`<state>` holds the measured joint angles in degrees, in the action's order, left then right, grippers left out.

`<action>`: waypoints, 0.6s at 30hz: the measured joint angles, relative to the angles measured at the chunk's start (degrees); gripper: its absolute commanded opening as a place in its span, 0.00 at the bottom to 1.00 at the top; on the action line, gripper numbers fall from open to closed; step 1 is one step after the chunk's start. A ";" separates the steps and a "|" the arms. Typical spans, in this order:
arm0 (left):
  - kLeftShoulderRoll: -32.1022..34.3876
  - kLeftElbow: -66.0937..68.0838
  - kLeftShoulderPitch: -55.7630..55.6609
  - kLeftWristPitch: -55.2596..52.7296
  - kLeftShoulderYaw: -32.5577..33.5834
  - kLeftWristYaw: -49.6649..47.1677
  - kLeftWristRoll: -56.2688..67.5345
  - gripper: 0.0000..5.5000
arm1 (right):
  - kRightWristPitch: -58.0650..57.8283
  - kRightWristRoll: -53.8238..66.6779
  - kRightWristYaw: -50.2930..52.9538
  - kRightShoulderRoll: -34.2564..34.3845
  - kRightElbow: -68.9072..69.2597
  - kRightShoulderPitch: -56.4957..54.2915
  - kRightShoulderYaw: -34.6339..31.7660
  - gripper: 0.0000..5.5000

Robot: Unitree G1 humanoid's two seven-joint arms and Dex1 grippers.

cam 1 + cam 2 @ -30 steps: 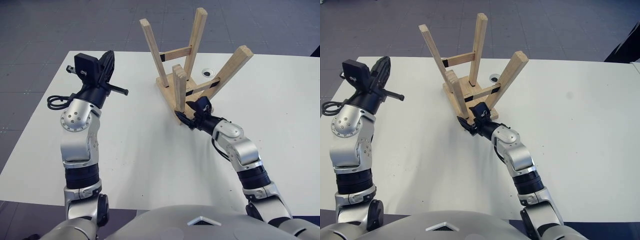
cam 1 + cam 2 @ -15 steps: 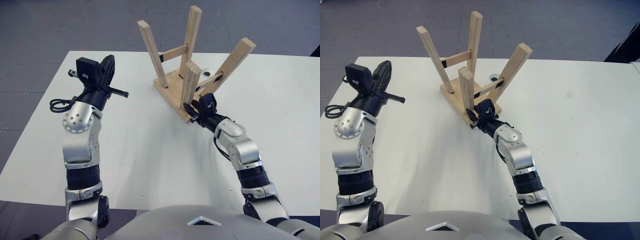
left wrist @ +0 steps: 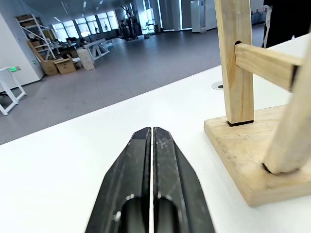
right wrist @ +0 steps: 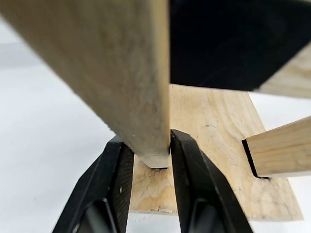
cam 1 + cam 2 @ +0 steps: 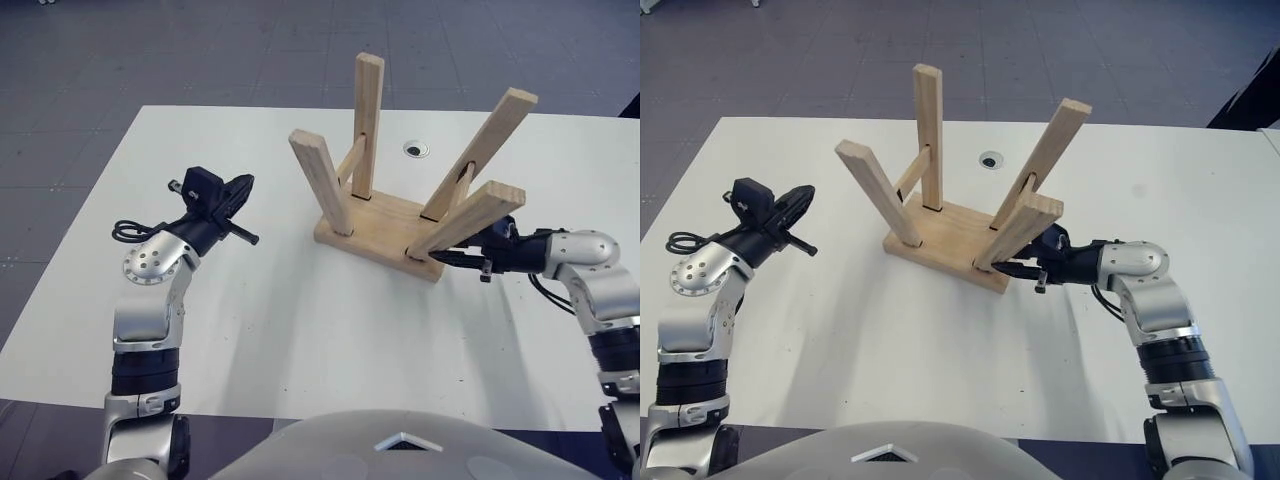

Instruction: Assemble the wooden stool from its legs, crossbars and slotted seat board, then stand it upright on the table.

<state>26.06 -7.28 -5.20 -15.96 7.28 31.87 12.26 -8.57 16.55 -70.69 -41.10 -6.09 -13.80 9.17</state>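
The wooden stool [image 5: 385, 228] stands upside down near the middle of the white table [image 5: 300, 340]. Its seat board [image 5: 372, 212] lies on the tabletop and the four legs splay upward, joined by crossbars [image 3: 267, 63] slotted between them.

The right gripper [image 5: 447, 258] comes in low from the stool's 4 o'clock. Its two black fingers [image 4: 116, 184] are closed against either side of the near-right leg [image 5: 470, 213], right where that leg enters the board.

The left gripper [image 5: 243, 184] hovers above the table at the stool's 9 o'clock, well apart from it. Its fingers are pressed together with nothing between them, and they point past the stool's left side, toward the table's far edge.

A round cable grommet [image 5: 414, 149] sits in the tabletop at the stool's 1 o'clock, beyond the far legs.
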 measured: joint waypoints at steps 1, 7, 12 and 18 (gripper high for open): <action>0.24 0.26 -0.06 -0.35 -0.92 0.99 0.06 0.02 | 2.48 -0.67 -2.72 -0.92 -1.50 -1.36 0.94 0.19; 0.46 0.97 -0.05 -0.30 -3.72 2.89 -0.11 0.02 | 13.95 -3.07 -9.73 -0.71 -15.66 -10.55 3.94 0.18; 0.45 1.37 0.15 -0.30 -3.65 2.70 -0.08 0.02 | 20.78 -5.21 -7.83 2.10 -25.53 -14.85 3.44 0.18; 0.45 2.57 0.04 -0.30 -3.72 2.66 -0.12 0.02 | 24.54 -6.84 -4.36 4.86 -33.94 -17.89 2.56 0.18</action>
<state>26.51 -4.71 -5.16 -16.26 3.56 34.53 12.14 15.97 9.71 -75.05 -36.24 -40.03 -31.69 11.73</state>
